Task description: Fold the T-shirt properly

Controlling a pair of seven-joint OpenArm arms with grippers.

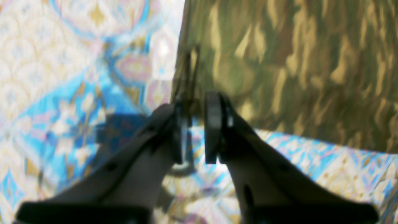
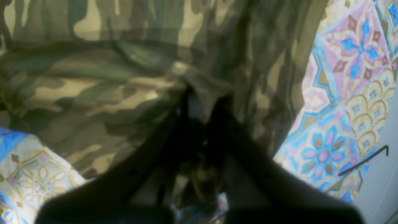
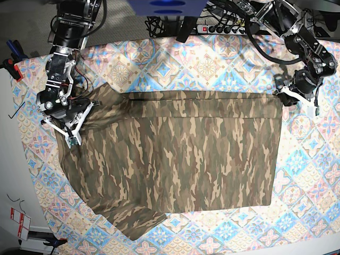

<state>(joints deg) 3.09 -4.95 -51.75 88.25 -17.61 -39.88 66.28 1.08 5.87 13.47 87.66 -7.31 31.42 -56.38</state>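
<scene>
Now | L fingers (image 1: 196, 124) narrow, over T-shirt (image 3: 180, 154) corner | R fingers (image 2: 200, 109) clamped on T-shirt (bunched fabric)

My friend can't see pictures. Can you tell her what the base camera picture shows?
A big camouflage T-shirt lies spread on a pastel tile-patterned cloth. The right gripper pinches one top corner, and the left gripper is at the other.

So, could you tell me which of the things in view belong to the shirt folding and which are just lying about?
Part of the job:
- T-shirt, spread out
- left gripper, slightly open over the shirt's corner
- right gripper, shut on bunched shirt fabric

Just lying about:
- patterned cloth under the shirt
- power strip at the back
- black hex key beside the cloth
</scene>
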